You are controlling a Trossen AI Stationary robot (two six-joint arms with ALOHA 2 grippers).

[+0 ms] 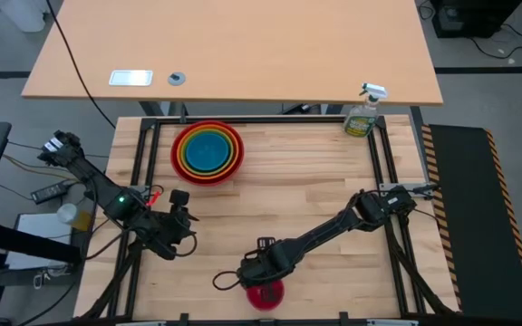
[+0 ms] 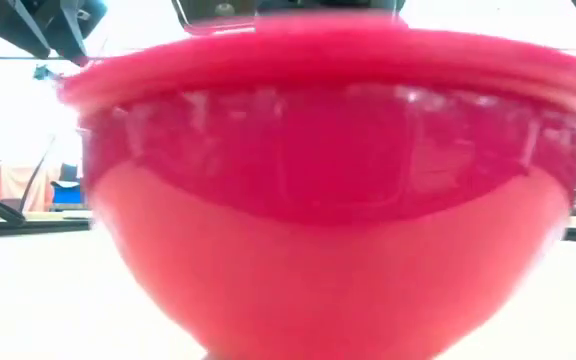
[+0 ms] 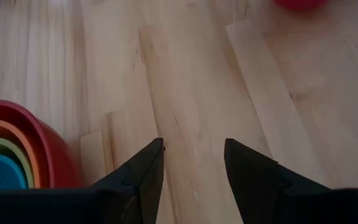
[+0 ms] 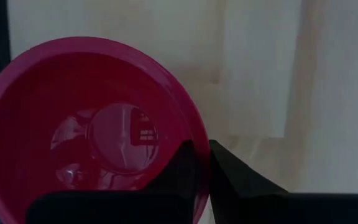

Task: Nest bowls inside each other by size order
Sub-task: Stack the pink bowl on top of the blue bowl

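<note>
The magenta-pink bowl [image 1: 265,292] is upright at the table's near edge and fills the low view [image 2: 328,200]. My right gripper [image 1: 254,272] is shut on its rim. The red, orange, yellow-green and blue bowls sit nested in a stack [image 1: 207,152] at the far left of the table, the red one's base on the wood; the stack also shows in the left wrist view [image 3: 11,152]. My left gripper [image 3: 191,168] is open and empty over bare wood at the near left [image 1: 179,222], apart from every bowl. My right gripper holds the magenta-pink bowl by its rim [image 4: 199,163], on the bowl's far-left side. One finger [image 4: 178,163] is inside the bowl and the other [image 4: 232,169] outside. The fingers come from above, slanting down. The bowl is upright; whether it is clear of the table I cannot tell.
A spray bottle [image 1: 362,114] stands at the table's far right corner. Black frame rails [image 1: 383,154] run along the table's left, right and far sides. A light wooden desk [image 1: 243,45] lies beyond the far edge. Bare wood lies between the stack and the near edge.
</note>
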